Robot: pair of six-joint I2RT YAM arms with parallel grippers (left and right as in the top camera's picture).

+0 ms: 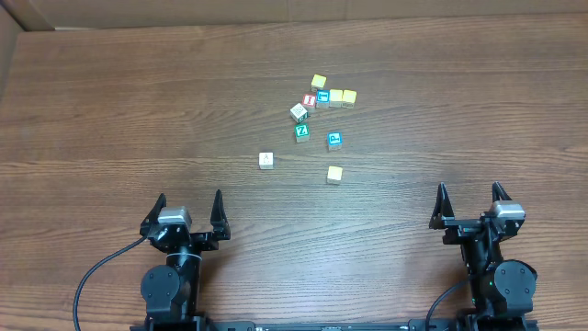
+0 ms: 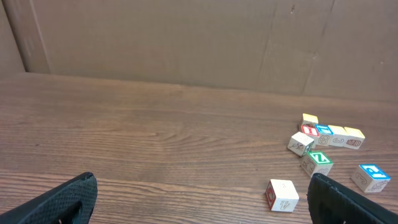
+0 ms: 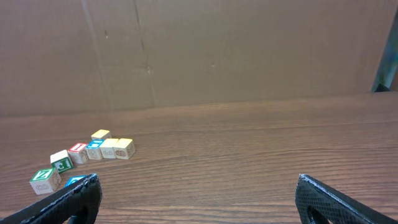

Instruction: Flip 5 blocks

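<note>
The blocks lie loose beyond both arms. A white block [image 1: 266,161] [image 2: 283,195] sits nearest my left gripper [image 1: 190,198] [image 2: 202,205], ahead and to the right of its right finger. Another white block [image 1: 299,112] [image 2: 300,144] [image 3: 61,161], the green Z block [image 1: 301,131] [image 2: 318,162] [image 3: 45,179], the teal-blue block [image 1: 334,141] [image 2: 370,177] and a pale yellow block [image 1: 334,174] are spread around it. My right gripper [image 1: 469,189] [image 3: 196,199] stands far right of them. Both grippers are open, well above the table and hold nothing.
Behind the blocks runs a tight row: a red-and-white cube [image 1: 310,100], a teal cube [image 1: 322,97] and two yellowish cubes [image 1: 343,96], with a brighter yellow cube [image 1: 318,82] behind. A cardboard wall [image 2: 186,37] closes off the table's far edge.
</note>
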